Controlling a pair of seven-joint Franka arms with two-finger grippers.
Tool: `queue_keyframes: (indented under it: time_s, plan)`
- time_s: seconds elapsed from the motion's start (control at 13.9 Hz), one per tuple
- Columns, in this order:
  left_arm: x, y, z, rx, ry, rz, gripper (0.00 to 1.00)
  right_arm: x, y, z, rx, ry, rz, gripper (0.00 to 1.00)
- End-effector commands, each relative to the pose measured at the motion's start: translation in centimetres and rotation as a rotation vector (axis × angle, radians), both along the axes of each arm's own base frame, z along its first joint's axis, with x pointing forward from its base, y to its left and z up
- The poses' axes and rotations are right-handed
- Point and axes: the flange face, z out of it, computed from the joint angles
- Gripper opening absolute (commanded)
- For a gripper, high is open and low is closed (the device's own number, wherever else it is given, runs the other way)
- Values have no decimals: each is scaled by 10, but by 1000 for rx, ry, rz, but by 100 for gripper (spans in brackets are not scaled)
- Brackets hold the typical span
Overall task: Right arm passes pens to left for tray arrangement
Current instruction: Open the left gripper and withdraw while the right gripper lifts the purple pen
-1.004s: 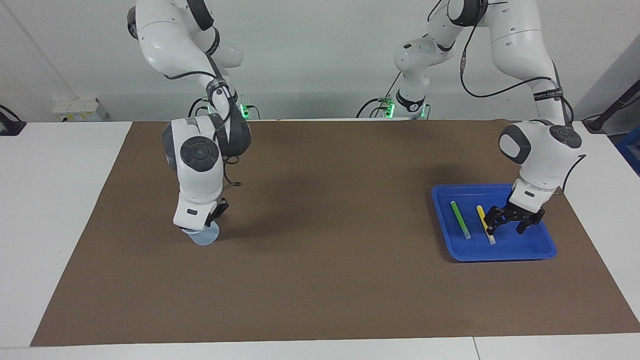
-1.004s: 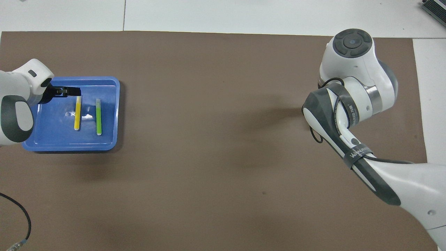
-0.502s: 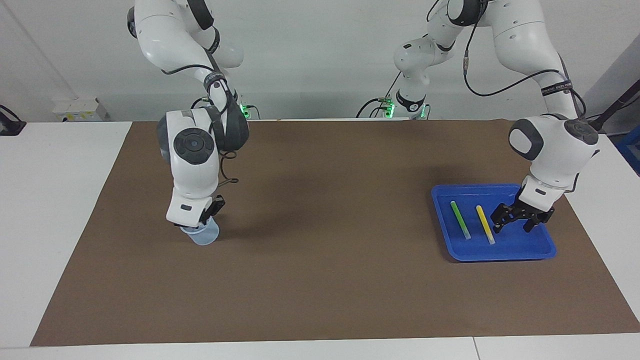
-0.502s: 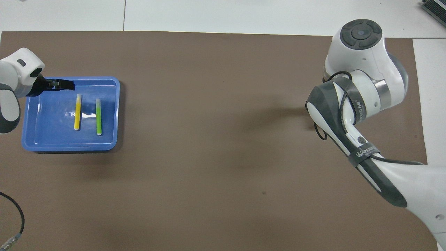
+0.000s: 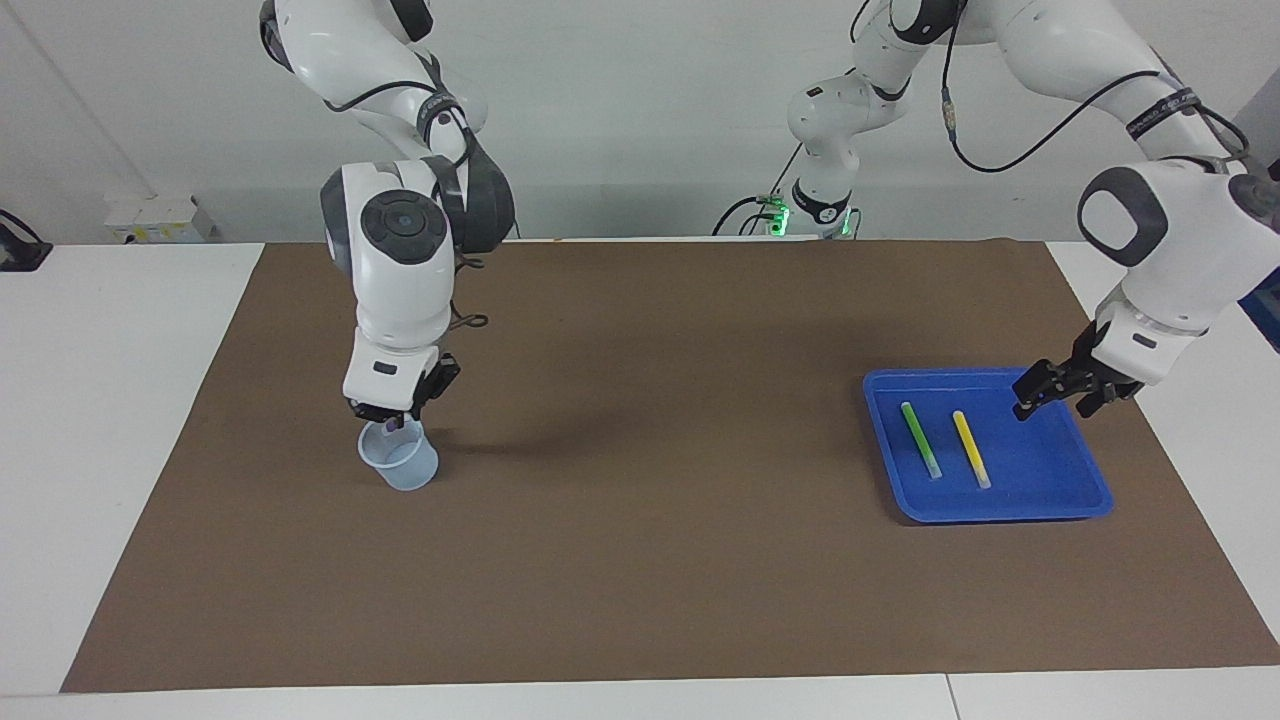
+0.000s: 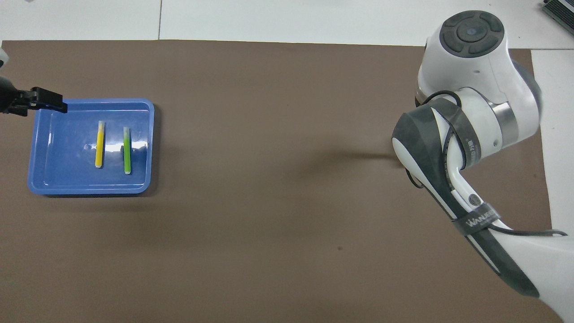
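Note:
The blue tray (image 5: 1040, 495) (image 6: 58, 177) lies toward the left arm's end of the table. In it a green pen (image 5: 919, 439) (image 6: 127, 150) and a yellow pen (image 5: 970, 448) (image 6: 99, 150) lie side by side. My left gripper (image 5: 1062, 392) (image 6: 39, 101) hangs open and empty over the tray's rim. My right gripper (image 5: 392, 413) is shut just above a translucent cup (image 5: 402, 468). A purple pen (image 5: 389, 425) shows as a small tip between its fingertips at the cup's mouth. In the overhead view the right arm's wrist hides that gripper and the cup.
A brown mat (image 5: 650, 560) (image 6: 269, 224) covers most of the white table. The right arm's elbow and wrist (image 6: 466, 89) stand high over the mat toward the right arm's end.
My left gripper has risen and drawn away from the yellow pen to the tray's rim. My right gripper has lifted out of the cup, staying shut.

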Motion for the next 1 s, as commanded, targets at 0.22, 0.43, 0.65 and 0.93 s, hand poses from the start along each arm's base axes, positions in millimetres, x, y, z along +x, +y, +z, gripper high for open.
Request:
queue_keyframes:
  time_s: [0.22, 0.43, 0.65, 0.93]
  plan:
    - [-50, -29, 15, -118, 26, 80, 100, -17, 23, 43, -3, 32, 39, 0]
    - [-50, -40, 16, -126, 41, 116, 100, -27, 41, 54, 67, 26, -17, 0]
    - [-63, -54, 10, -161, 168, 276, 99, -34, 54, 71, 163, -23, -231, 0]
    - [-70, -94, 17, -339, 311, 518, 99, -43, 82, 91, 264, -54, -449, 0]
